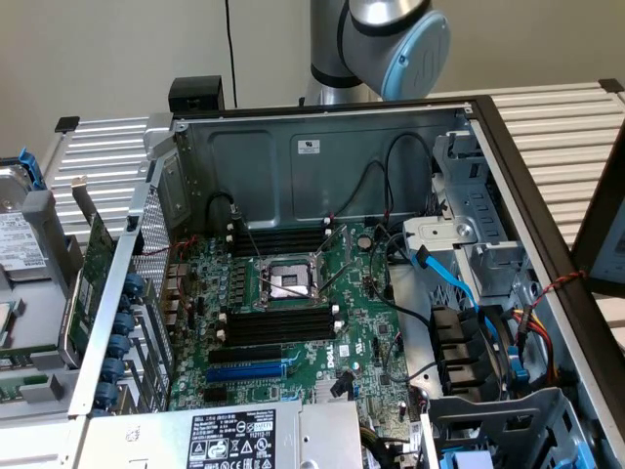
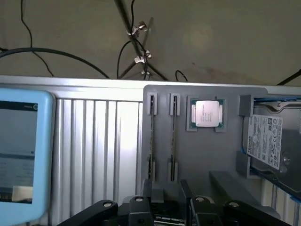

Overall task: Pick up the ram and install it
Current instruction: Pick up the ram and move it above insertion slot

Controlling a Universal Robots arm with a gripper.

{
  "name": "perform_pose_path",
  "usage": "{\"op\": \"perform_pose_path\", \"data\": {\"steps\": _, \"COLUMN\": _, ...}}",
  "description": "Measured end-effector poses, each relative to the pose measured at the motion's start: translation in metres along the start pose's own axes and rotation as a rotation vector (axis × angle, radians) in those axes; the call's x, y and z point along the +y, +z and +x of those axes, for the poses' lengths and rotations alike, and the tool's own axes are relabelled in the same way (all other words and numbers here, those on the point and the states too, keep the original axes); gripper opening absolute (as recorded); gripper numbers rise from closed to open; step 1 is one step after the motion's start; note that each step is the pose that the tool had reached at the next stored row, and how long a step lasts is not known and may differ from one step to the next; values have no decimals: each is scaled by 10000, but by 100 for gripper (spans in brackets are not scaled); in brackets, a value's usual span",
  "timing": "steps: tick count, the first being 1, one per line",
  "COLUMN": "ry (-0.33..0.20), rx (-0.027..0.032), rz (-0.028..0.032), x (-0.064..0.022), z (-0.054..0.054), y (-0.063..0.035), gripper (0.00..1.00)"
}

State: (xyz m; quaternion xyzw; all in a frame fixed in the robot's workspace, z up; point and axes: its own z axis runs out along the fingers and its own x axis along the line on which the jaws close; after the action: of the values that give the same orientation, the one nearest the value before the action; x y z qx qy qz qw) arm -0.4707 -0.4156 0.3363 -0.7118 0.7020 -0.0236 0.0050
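Metal slats make up the surface [image 1: 98,156]. At the exterior view's far left, a grey holder [image 1: 34,293] with a hard drive [image 1: 18,239] sits at the surface's edge. A green expansion card [image 1: 93,274] stands against the outside of the open computer case [image 1: 293,147]. Inside the case lies the motherboard [image 1: 361,327], with its processor socket [image 1: 286,281] between two banks of long black slots [image 1: 278,324]. Blue cables [image 1: 454,278] run on toward the drive bays. The arm [image 1: 376,39] rises behind the case's far wall.

The wrist view looks down on the holder [image 2: 207,160] and makes its contents plain, which the exterior view does not. In order, I see a pale blue rounded panel [image 2: 21,150], then the bare slats, then the holder. Two narrow grooves in the holder each carry a thin stick standing on edge. A second stick [image 2: 152,136] is in one groove and the ram [image 2: 173,136] is just beside it in the other. Past them a processor chip [image 2: 207,114] sits in a square recess, and the hard drive lies at the holder's far end.

The gripper [image 2: 167,202] hangs above the near ends of the two grooves. Its black fingers [image 2: 146,200] are spread wide apart with nothing between them and are not touching either stick. The ram sits in the holder, well apart from the case. Beyond the surface's edge, dark cables [image 2: 136,42] trail across the floor.
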Motion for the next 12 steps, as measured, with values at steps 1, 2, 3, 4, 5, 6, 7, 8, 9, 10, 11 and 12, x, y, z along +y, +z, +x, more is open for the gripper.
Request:
{"op": "perform_pose_path", "data": {"steps": 1, "ry": 136, "rx": 5, "rz": -3, "x": 1, "z": -1, "y": 19, "gripper": 36}}
{"op": "perform_pose_path", "data": {"steps": 2, "ry": 229, "rx": 9, "rz": -6, "x": 3, "z": -2, "y": 37, "gripper": 36}}
{"op": "perform_pose_path", "data": {"steps": 3, "ry": 286, "rx": 11, "rz": -7, "x": 6, "z": -2, "y": 55, "gripper": 36}}
{"op": "perform_pose_path", "data": {"steps": 4, "ry": 326, "rx": 13, "rz": -8, "x": 9, "z": -2, "y": 73, "gripper": 36}}
{"op": "perform_pose_path", "data": {"steps": 5, "ry": 363, "rx": 14, "rz": -9, "x": 12, "z": -3, "y": 91, "gripper": 36}}
{"op": "perform_pose_path", "data": {"steps": 6, "ry": 394, "rx": 15, "rz": -10, "x": 14, "z": -3, "y": 108, "gripper": 36}}
{"op": "perform_pose_path", "data": {"steps": 7, "ry": 420, "rx": 17, "rz": -11, "x": 15, "z": -3, "y": 127, "gripper": 36}}
{"op": "perform_pose_path", "data": {"steps": 8, "ry": 439, "rx": 17, "rz": -12, "x": 16, "z": -3, "y": 145, "gripper": 36}}
{"op": "perform_pose_path", "data": {"steps": 9, "ry": 456, "rx": 18, "rz": -12, "x": 17, "z": -3, "y": 163, "gripper": 36}}
{"op": "perform_pose_path", "data": {"steps": 10, "ry": 475, "rx": 19, "rz": -12, "x": 18, "z": -1, "y": 182, "gripper": 36}}
{"op": "perform_pose_path", "data": {"steps": 11, "ry": 491, "rx": 19, "rz": -13, "x": 18, "z": 0, "y": 199, "gripper": 36}}
{"op": "perform_pose_path", "data": {"steps": 12, "ry": 508, "rx": 20, "rz": -14, "x": 19, "z": 3, "y": 217, "gripper": 36}}
